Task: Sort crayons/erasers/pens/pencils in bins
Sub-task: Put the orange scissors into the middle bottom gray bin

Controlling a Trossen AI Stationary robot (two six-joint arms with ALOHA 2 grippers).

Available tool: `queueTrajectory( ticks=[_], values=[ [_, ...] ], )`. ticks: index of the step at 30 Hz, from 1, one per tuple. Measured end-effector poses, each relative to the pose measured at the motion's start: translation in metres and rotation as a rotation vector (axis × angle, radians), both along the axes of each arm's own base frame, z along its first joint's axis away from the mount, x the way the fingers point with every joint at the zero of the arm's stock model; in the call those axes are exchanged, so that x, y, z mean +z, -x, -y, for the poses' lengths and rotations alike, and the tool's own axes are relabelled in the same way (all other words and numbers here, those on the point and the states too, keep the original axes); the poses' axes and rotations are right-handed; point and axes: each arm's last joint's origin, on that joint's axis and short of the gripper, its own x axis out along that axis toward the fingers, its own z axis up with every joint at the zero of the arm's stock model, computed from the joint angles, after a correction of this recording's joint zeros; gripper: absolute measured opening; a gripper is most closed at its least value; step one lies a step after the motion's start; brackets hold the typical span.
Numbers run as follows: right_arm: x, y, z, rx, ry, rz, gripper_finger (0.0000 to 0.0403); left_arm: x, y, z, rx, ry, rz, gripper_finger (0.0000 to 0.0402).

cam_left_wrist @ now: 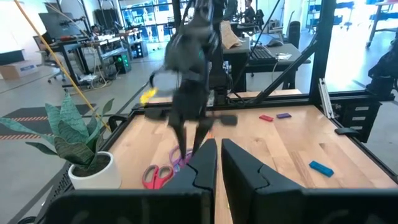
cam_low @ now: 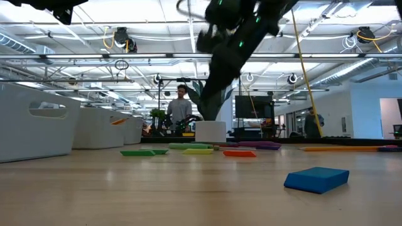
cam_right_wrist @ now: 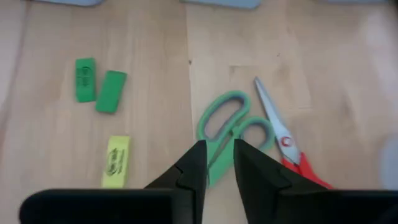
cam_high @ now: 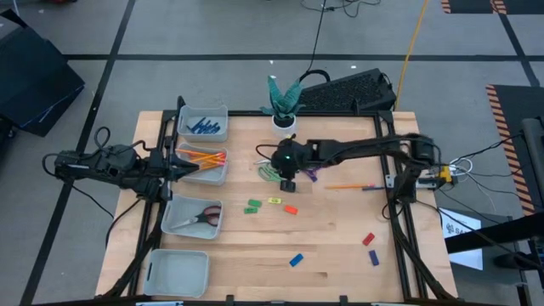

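Note:
Above the green-handled scissors (cam_right_wrist: 239, 119) (cam_high: 270, 171), which lie flat at the table's middle, my right gripper (cam_right_wrist: 220, 149) (cam_high: 289, 184) hovers open, a little apart. Red-handled scissors (cam_right_wrist: 298, 168) lie beside them. Two green erasers (cam_right_wrist: 85, 79) (cam_right_wrist: 111, 91) and a yellow one (cam_right_wrist: 115, 162) lie nearby. An orange pencil (cam_high: 344, 185) lies toward the right edge. My left gripper (cam_high: 189, 167) (cam_left_wrist: 218, 149) waits shut over the bin (cam_high: 219, 177) holding pencils. The far bin (cam_high: 223, 110) holds pens (cam_high: 202, 128).
A third bin (cam_high: 174, 223) holds scissors; the nearest bin (cam_high: 178, 272) shows nothing inside. Red (cam_high: 369, 240) and blue erasers (cam_high: 296, 260) (cam_high: 374, 257) lie near the front. A white plant pot (cam_high: 284, 121) stands at the far edge, behind it a black, wedge-shaped object.

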Motion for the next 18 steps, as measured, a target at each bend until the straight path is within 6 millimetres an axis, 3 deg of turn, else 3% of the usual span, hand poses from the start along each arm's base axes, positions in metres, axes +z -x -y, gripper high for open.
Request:
queueTrajectory(
  ticks=[8, 18],
  values=[
    [0.048, 0.030, -0.040, -0.018, 0.111, 0.019, 0.0102, 0.000, 0.000, 0.000, 0.000, 0.000, 0.001, 0.0028],
    [0.059, 0.040, -0.063, -0.012, 0.078, 0.027, 0.0110, 0.000, 0.000, 0.000, 0.000, 0.000, 0.001, 0.0028]
  ],
)
